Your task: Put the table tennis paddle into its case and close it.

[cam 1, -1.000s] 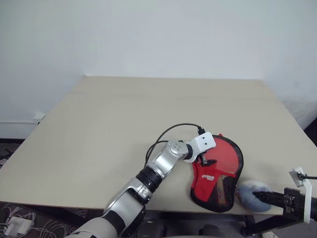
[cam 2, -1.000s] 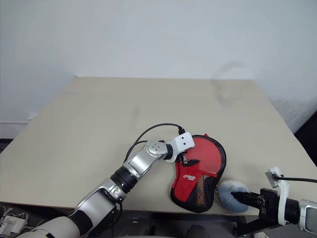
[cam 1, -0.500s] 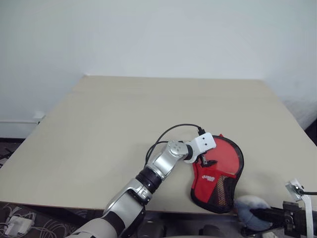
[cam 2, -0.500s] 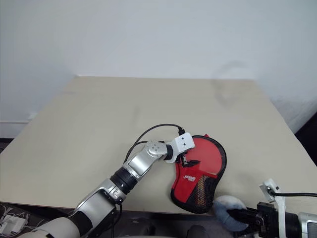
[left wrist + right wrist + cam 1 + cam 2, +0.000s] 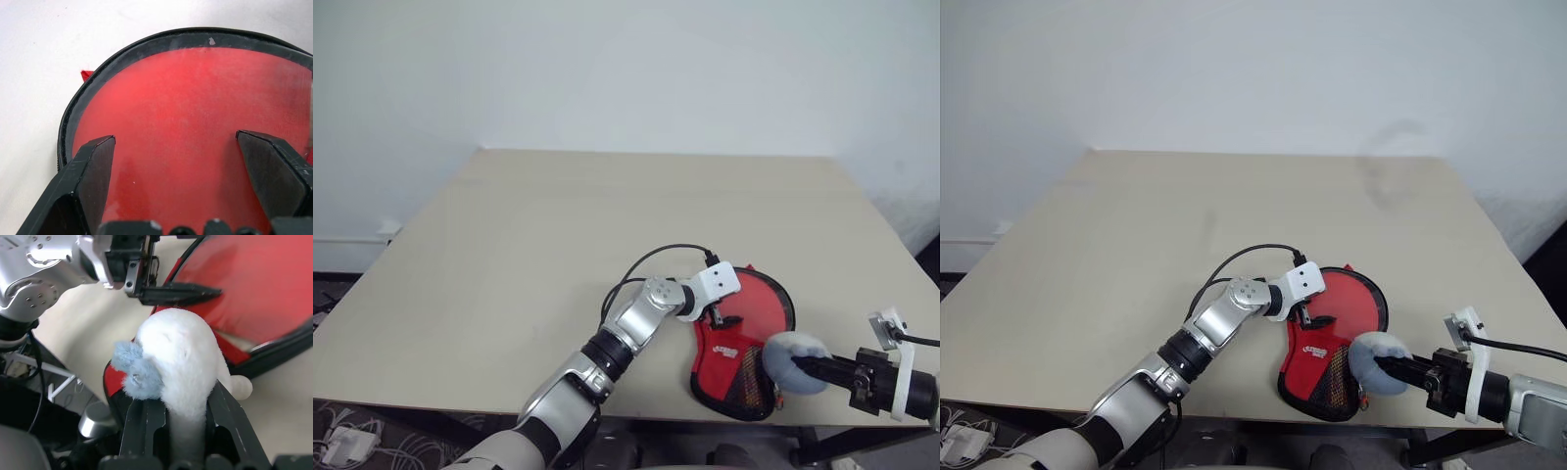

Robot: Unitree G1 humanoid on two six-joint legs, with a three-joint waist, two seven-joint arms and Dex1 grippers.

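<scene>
The case, red fabric with a white logo and a dark striped lower part, lies open near the table's front right edge. The table tennis paddle rests inside it, its round red face showing within the case's black edge; the handle is hidden. My left gripper stands open just above the red face. My right gripper is shut on a grey plush charm and holds it over the lower right part of the case.
The pale wooden table stretches wide to the left and back. Its front edge runs just below the case. A black cable loops over my left wrist.
My right gripper, with the plush charm, has risen from beyond the table's front edge and moved left, to over the case's lower part. The left arm, case and paddle have stayed still.
</scene>
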